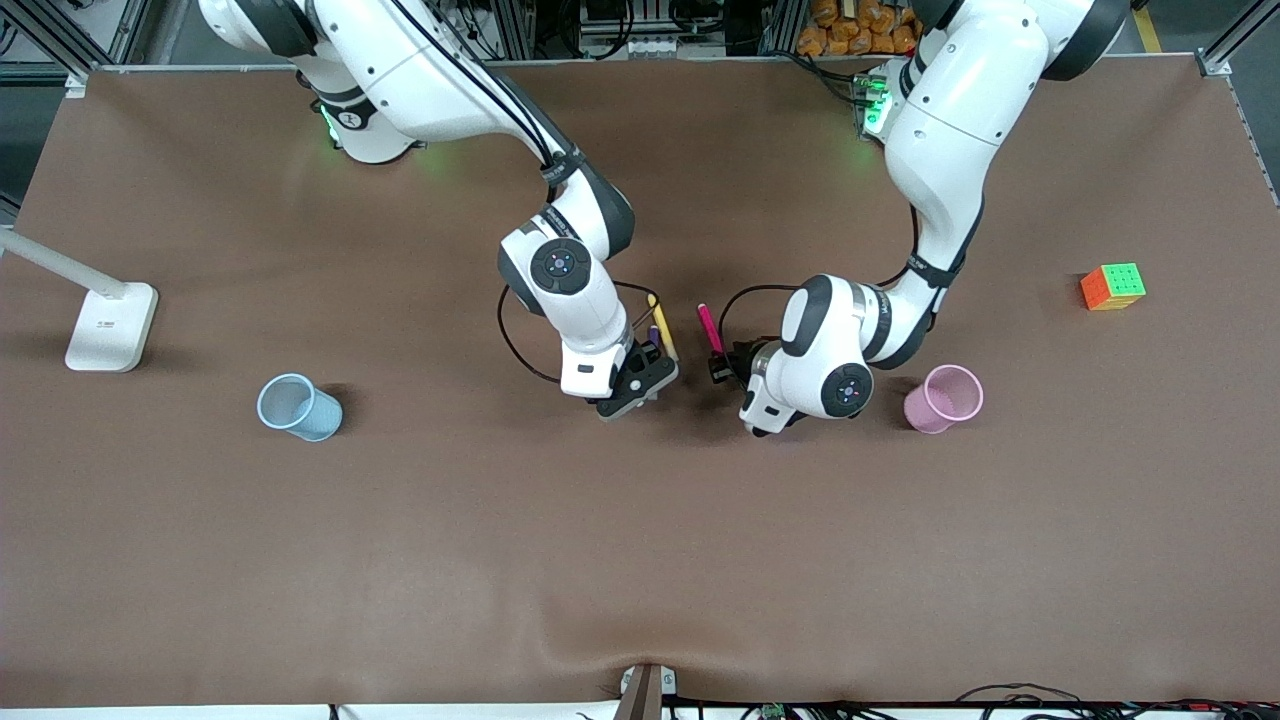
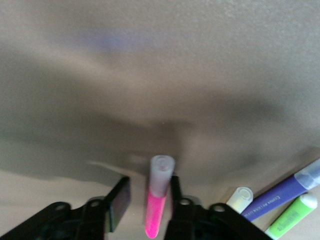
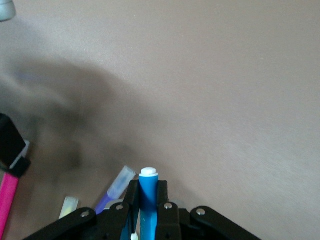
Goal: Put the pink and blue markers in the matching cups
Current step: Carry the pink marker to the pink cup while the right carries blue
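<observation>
The pink marker point(image 1: 709, 327) lies on the table near the middle. My left gripper point(image 1: 722, 366) is down over its nearer end. In the left wrist view the pink marker point(image 2: 156, 210) sits between the jaws of the left gripper point(image 2: 148, 182). One finger point(image 2: 175, 186) rests against it and the other stands a small gap away. My right gripper point(image 3: 148, 186) is shut on the blue marker point(image 3: 148, 201). In the front view the right gripper point(image 1: 640, 385) hides that marker. The blue cup point(image 1: 298, 407) stands toward the right arm's end, the pink cup point(image 1: 944, 398) beside the left arm's wrist.
A yellow marker point(image 1: 662, 325) and a purple marker point(image 1: 655, 336) lie between the two grippers. A green marker point(image 2: 292, 215) lies with them. A coloured cube point(image 1: 1113, 287) sits toward the left arm's end. A white lamp base point(image 1: 110, 325) stands at the right arm's end.
</observation>
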`<state>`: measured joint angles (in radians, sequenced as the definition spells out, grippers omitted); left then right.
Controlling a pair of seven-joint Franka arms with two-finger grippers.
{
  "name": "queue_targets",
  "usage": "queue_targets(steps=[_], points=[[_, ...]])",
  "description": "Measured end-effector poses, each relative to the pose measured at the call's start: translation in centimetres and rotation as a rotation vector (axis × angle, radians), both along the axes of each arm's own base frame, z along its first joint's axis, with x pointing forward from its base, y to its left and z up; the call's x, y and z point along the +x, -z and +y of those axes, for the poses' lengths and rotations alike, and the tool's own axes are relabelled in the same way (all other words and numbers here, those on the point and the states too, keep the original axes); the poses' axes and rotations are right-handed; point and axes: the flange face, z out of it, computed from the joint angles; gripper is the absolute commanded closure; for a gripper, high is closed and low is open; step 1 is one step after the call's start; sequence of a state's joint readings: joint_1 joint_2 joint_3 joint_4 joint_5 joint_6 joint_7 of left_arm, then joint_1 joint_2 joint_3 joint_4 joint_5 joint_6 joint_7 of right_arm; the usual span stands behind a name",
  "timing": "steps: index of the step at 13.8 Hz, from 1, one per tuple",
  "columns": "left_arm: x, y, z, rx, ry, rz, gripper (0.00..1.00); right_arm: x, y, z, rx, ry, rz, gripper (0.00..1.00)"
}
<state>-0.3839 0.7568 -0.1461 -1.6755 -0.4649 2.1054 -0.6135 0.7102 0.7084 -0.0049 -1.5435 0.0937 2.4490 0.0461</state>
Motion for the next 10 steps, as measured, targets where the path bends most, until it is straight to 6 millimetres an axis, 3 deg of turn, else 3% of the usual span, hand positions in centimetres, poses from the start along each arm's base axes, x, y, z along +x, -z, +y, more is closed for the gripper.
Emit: queue_targets(steps=[3,7,10], points=[[0.3,-0.3,0.0,-0.002,-0.006,-0.006,1.0,2.1,-3.5,-2.6,-0.039,-0.042,0.03,1.0],[1.2,-0.9,0.5,-0.004,-0.031,-0.026,1.0,4.8,-7.1,-9.6,-0.108,-0.113,0.128,1.0],[3.5,-5.2,2.6,-0.019,-0.073,-0.043,1.0,5.9,-9.0,-14.4,-0.147,-0.177,0.198,1.0]])
